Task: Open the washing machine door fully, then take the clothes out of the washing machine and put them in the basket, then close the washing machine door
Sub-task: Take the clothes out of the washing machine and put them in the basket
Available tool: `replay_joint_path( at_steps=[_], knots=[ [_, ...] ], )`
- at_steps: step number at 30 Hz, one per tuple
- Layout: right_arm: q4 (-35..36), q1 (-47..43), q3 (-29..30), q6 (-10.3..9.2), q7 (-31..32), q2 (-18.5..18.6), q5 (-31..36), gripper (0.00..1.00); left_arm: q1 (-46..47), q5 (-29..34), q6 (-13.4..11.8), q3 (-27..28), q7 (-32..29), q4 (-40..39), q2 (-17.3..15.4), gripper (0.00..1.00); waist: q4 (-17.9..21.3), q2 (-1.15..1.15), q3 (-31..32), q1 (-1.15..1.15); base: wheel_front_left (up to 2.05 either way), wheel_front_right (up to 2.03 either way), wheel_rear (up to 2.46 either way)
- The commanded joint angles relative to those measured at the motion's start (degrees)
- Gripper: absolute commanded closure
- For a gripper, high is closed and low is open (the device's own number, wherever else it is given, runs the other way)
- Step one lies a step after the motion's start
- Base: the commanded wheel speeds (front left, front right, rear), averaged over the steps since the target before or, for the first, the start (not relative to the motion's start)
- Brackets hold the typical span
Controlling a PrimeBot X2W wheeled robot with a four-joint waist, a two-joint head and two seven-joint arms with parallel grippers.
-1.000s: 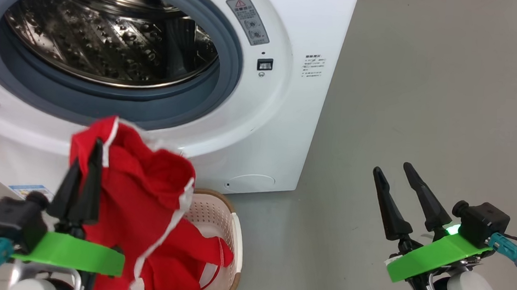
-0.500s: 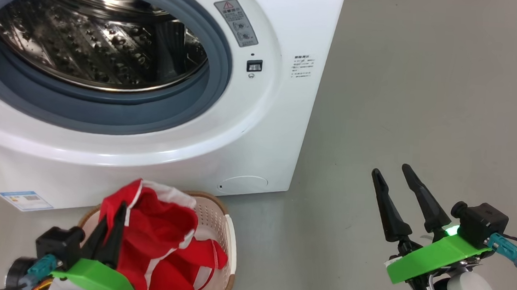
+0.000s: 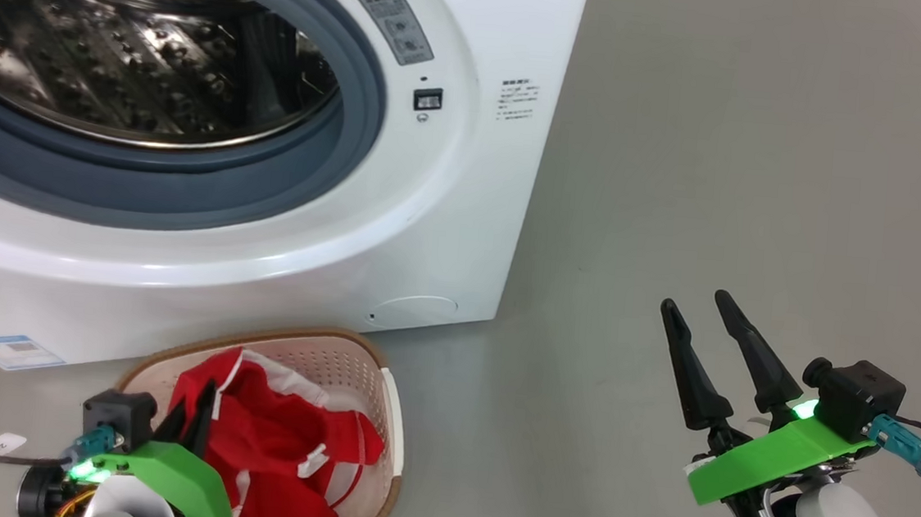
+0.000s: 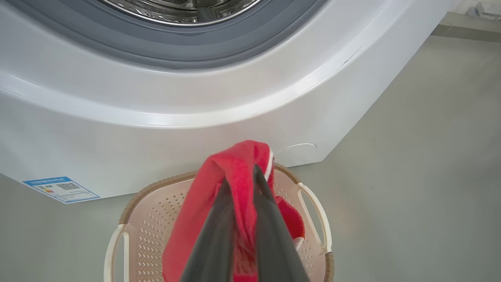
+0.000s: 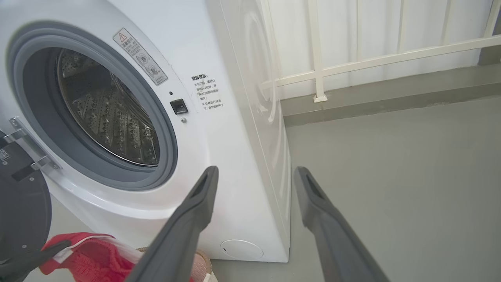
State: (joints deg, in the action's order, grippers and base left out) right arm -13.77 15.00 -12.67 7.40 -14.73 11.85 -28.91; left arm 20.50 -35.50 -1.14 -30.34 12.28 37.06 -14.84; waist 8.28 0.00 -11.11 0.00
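In front of the washing machine [image 3: 397,229], your left end effector [image 3: 197,414] has lowered the clothes [image 3: 281,450] into the basket [image 3: 338,356] at its foot, still clenched on the fabric. Right of the machine, your right end effector [image 3: 696,300] waits spread, empty. Release comes next, likely.

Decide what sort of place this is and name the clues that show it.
Probably a laundry area: a front-loading washing machine on a grey floor, a basket of red clothes before it, a white railing behind.
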Motion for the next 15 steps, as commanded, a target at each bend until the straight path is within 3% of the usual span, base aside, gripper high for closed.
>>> replay_joint_path(
  at_steps=[1, 15],
  knots=[
    [1.58, 0.44, -1.19, 0.09, -0.27, 0.04, -0.46, 0.00, 2.73, -0.32, 0.80, 1.65, 0.90, 1.73, -1.13, 1.00, 0.99, 0.00, -0.94, 0.00, 0.00, 0.00, 0.00],
    [1.94, 2.01, -1.27, 0.09, -0.27, -0.26, -0.20, 0.00, 10.37, -0.04, 4.89, -0.33, 1.88, 25.81, 3.70, 1.00, 4.18, 0.00, -3.92, 0.00, 0.00, 0.00, 0.00]
  ],
)
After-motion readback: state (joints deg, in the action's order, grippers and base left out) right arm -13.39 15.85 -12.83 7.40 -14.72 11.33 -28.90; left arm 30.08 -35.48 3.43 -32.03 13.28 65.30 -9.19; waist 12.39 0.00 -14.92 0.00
